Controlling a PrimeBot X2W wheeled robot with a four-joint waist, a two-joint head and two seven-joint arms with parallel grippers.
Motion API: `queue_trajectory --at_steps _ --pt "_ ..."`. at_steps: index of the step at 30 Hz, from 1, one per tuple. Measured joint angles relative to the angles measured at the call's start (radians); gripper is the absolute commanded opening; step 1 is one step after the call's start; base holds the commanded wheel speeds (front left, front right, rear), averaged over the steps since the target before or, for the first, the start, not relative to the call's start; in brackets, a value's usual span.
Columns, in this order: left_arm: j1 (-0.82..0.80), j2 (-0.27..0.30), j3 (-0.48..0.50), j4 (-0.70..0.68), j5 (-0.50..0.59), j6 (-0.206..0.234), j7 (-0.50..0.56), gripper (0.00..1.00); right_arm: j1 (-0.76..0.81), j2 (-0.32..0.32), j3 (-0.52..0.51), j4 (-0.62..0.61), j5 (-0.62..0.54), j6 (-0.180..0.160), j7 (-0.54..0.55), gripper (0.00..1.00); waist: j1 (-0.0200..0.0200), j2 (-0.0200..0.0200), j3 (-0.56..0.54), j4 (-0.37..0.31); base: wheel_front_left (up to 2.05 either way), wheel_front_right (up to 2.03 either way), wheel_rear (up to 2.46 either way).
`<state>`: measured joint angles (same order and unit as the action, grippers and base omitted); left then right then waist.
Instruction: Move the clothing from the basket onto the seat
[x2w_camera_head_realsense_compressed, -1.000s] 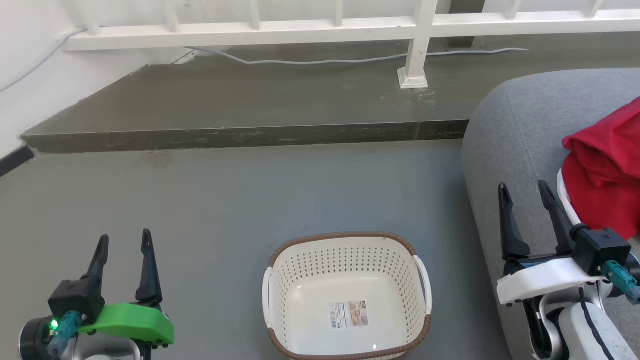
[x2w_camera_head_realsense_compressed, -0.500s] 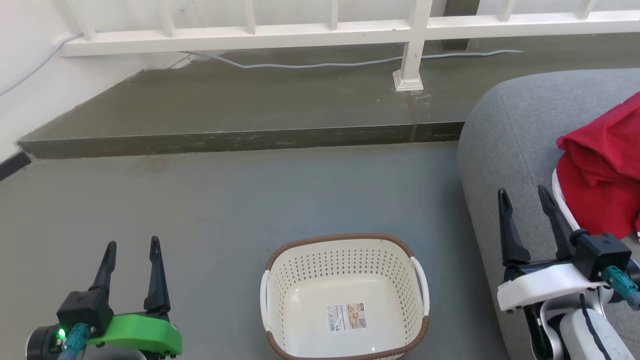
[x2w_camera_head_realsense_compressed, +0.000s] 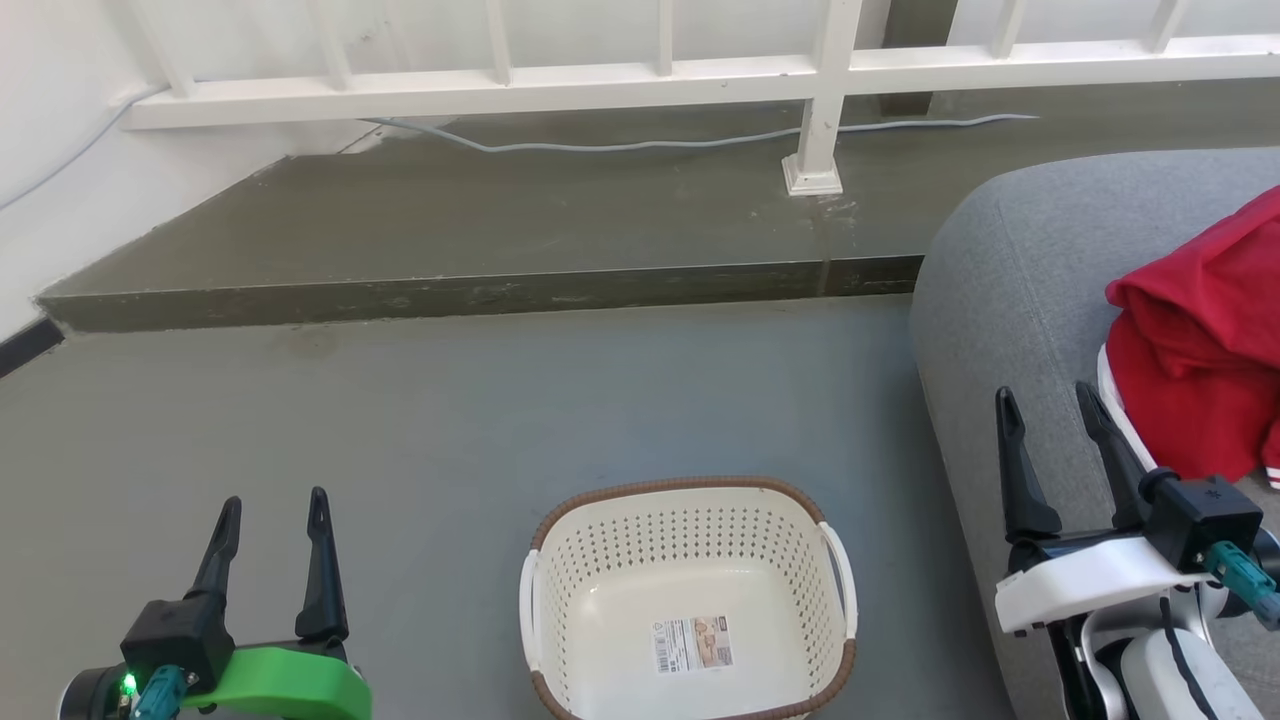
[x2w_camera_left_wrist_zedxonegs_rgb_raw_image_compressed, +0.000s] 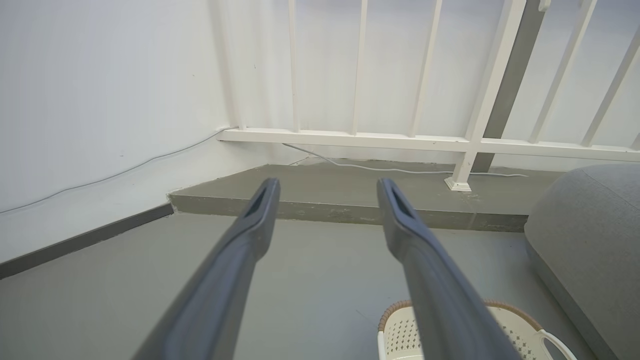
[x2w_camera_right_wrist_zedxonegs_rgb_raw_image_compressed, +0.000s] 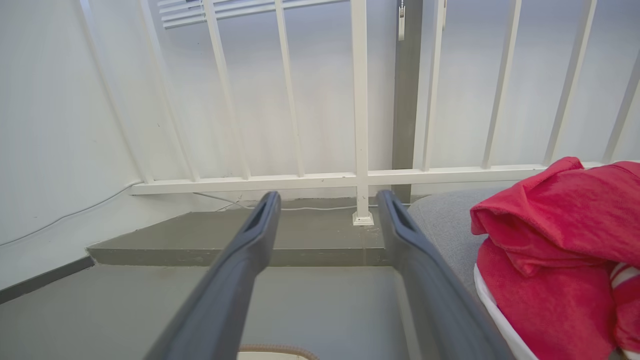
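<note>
Over the last second the whole head view has slid a little downward, with railing, step and basket moving together. So the camera has tilted and the things themselves have stayed put. The laundry basket (x2w_camera_head_realsense_compressed: 690, 490) stands on the grey floor (x2w_camera_head_realsense_compressed: 500, 400) at 6 o'clock, bare inside apart from its label sticker (x2w_camera_head_realsense_compressed: 693, 643). The red clothing (x2w_camera_head_realsense_compressed: 1200, 350) lies heaped on the grey sofa seat (x2w_camera_head_realsense_compressed: 1010, 270) at 3 o'clock and runs off the picture's edge. Whether it is two pieces or more is hard to tell. By that lay, the task looks unfinished.

The left hand (x2w_camera_head_realsense_compressed: 275, 500) hangs at 7 o'clock, fingers spread and empty, well apart from the basket. The right hand (x2w_camera_head_realsense_compressed: 1044, 393) at 4 o'clock is likewise released. It sits over the seat's rounded front edge, just beside the heap's white trim.

Open floor runs from 9 to 12 o'clock up to the raised step (x2w_camera_head_realsense_compressed: 480, 290). Beyond that are a white railing (x2w_camera_head_realsense_compressed: 600, 80) and a loose cable (x2w_camera_head_realsense_compressed: 620, 145). The tight spot is between the basket's handle and the seat.
</note>
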<state>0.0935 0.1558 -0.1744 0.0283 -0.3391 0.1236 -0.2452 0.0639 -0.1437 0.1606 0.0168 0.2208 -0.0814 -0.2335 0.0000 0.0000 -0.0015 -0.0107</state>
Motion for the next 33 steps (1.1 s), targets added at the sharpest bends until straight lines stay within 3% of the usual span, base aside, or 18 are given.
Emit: queue_trajectory --at_steps 14,15,27,33 --pt "0.013 -0.005 0.01 -0.032 0.009 0.0 0.017 1.0 0.008 -0.001 -0.002 -0.015 0.0 0.0 0.003 1.0 0.0 0.0 0.002 0.0 0.0 0.0 0.0" --pt "0.013 -0.006 0.01 -0.033 0.009 0.0 0.019 0.0 0.008 0.0 -0.001 -0.015 0.0 0.0 0.003 0.0 0.0 0.0 0.002 0.001 0.0 0.0 0.0" --pt "0.032 -0.036 -0.006 0.025 -0.04 -0.01 0.024 0.0 0.049 0.025 0.015 0.036 0.05 0.011 0.002 0.0 0.0 0.0 0.003 0.001 0.0 0.0 0.0" --pt "0.032 -0.04 -0.003 0.024 -0.135 -0.02 0.034 0.0 0.051 0.029 0.015 0.027 0.143 0.021 0.002 0.0 0.0 0.0 0.004 0.002 0.0 0.0 0.0"
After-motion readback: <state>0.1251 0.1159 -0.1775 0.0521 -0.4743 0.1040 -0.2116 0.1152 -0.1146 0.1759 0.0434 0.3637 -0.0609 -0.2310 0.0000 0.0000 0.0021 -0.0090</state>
